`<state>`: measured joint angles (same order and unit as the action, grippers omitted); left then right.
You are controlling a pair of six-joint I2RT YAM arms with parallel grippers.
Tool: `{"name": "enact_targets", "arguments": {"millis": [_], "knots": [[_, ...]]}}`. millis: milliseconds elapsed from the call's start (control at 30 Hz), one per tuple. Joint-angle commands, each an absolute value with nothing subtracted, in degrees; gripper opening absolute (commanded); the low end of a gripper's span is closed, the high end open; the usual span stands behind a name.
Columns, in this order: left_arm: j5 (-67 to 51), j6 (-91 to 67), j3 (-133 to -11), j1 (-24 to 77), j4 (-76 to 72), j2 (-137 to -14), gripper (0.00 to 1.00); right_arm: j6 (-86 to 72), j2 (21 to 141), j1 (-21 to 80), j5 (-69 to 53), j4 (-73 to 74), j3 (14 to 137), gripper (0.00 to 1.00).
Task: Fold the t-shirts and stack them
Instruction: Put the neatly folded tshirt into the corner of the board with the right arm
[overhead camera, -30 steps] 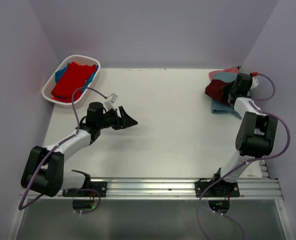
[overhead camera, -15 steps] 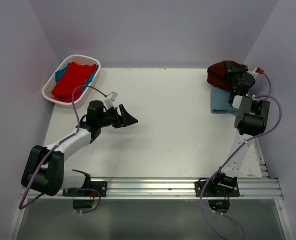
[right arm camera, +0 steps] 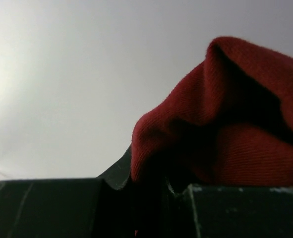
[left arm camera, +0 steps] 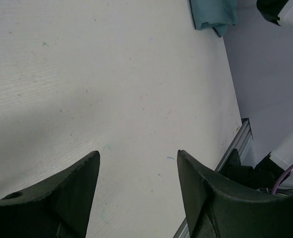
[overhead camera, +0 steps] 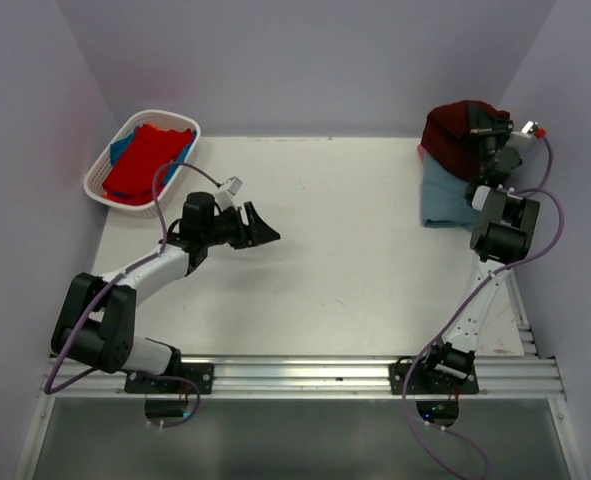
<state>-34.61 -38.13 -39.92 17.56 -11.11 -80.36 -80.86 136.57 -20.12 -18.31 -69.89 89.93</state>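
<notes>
Right pincer [overhead camera: 492, 128]: pinching the dark maroon t-shirt [overhead camera: 453, 135]. In the right wrist view the cloth is bunched between the two fingers and rises above them. The shirt hangs as a loose bundle just beside the pincer, on the side toward the table's middle, at the far right corner of the table [overhead camera: 345, 260].

Below the pincer and nearer the arm bases, a dusty grey-blue t-shirt [overhead camera: 440, 200] lies on the table. The maroon bundle overlaps its far edge in the top view; cannot tell whether they touch.

Left pincer [overhead camera: 263, 230]: spread, nothing between the fingers, over bare table, pointing toward the right arm. The grey-blue shirt lies well ahead of it.

Behind this pincer, well apart, stands a white slatted basket [overhead camera: 97, 182]. It holds a bright red t-shirt [overhead camera: 145, 160] lying on top of a blue t-shirt [overhead camera: 122, 148]
</notes>
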Motion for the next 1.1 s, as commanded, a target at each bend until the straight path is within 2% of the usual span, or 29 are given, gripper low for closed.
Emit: {"name": "enact_targets", "arguments": {"millis": [0,200,333,467,567,833,933,1067], "knots": [[-34.89,-36.39,-43.42,17.93,-11.60,-82.09,0.67,-83.15,134.83,-22.23,-19.43,-91.41,99.75,0.00],[-35.86,-35.77,-46.84,18.11,-10.73,-85.16,0.66,-78.93,133.76,-22.85,-18.02,-91.14,100.99,0.00],[-36.39,-35.95,-46.50,18.28,-12.04,-86.04,0.66,-74.81,131.59,-23.03,-18.98,-91.06,91.61,0.00],[-37.70,-37.53,-44.39,18.54,-15.72,-87.45,0.66,-62.89,123.68,-22.24,-16.35,-87.48,70.82,0.00],[-38.32,-38.58,-43.16,18.98,-17.83,-87.63,0.66,-58.90,120.42,-22.24,-15.12,-83.86,61.74,0.00],[-38.23,-38.67,-41.40,19.86,-17.93,-84.99,0.65,-57.83,111.02,-22.24,-12.66,-79.90,44.31,0.00],[-37.88,-37.97,-40.96,19.86,-17.05,-83.67,0.65,-56.87,105.04,-22.24,-10.82,-72.80,40.61,0.00],[-37.88,-37.79,-40.08,19.86,-17.14,-82.88,0.65,-54.76,97.66,-22.15,-8.53,-54.38,40.52,0.00]]}}
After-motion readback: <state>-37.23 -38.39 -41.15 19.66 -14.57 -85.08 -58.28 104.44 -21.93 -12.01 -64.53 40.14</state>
